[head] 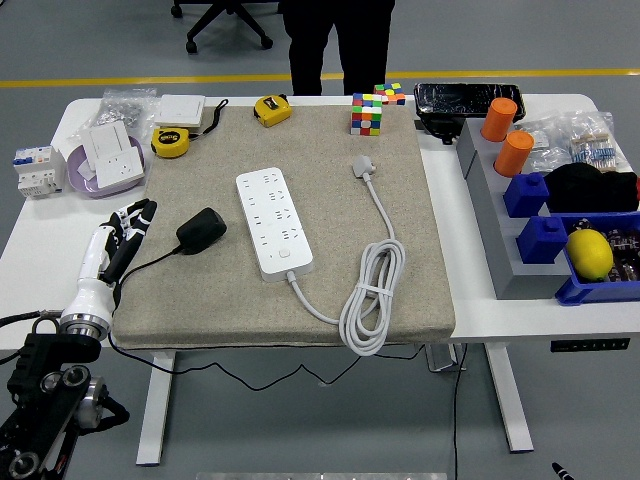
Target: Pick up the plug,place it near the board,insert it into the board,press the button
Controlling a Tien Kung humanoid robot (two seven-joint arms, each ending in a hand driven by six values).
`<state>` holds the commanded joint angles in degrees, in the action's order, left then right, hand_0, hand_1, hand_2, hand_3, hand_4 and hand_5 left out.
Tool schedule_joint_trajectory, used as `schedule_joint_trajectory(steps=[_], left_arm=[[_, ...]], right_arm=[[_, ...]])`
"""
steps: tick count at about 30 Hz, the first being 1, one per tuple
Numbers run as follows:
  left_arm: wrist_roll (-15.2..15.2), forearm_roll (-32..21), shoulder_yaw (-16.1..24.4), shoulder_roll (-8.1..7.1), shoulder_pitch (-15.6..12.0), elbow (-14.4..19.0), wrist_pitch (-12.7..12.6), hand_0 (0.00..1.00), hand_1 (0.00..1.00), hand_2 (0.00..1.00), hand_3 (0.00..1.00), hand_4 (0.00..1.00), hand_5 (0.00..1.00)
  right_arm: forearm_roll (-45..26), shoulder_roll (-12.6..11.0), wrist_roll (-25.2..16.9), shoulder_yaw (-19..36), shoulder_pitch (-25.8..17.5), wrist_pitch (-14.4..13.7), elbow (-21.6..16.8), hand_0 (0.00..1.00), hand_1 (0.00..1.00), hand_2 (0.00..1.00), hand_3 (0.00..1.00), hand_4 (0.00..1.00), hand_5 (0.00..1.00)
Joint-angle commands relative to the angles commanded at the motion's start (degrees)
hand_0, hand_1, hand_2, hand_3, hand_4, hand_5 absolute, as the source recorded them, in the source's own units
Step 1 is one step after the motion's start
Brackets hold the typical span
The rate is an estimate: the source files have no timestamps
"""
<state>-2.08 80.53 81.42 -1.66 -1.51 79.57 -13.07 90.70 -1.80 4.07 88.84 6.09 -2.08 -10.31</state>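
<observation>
Head view: left hand (128, 228) low at the mat's left edge, fingers loosely extended, holding nothing. Black plug (202, 229) lies on the mat (200, 300) just right of it, apart from the white power strip (273, 221), sockets bare. If you go for the plug, come over its body, clear of the trailing cord, and close squarely. Right hand barely seen.

mat (220, 290) bare between plug (202, 230), board (273, 222)
</observation>
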Motion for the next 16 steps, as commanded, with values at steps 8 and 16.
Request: schedule_joint_trajectory(steps=[8, 16], left_arm=[[0.31, 0.36, -0.17, 0.01, -0.56, 0.1, 0.13, 0.811, 0.824, 0.803, 0.799, 0.984, 0.771], [0.35, 0.52, -0.19, 0.02, -0.34, 0.2, 0.08, 0.809, 0.822, 0.797, 0.794, 0.985, 0.77]], right_arm=[[-0.51, 0.27, -0.06, -0.12, -0.15, -0.18, 0.0, 0.825, 0.763, 0.751, 0.776, 0.998, 0.998], [-2.58, 0.39, -0.81, -0.37, 0.02, -0.96, 0.0, 0.824, 0.76, 0.746, 0.773, 0.998, 0.998]])
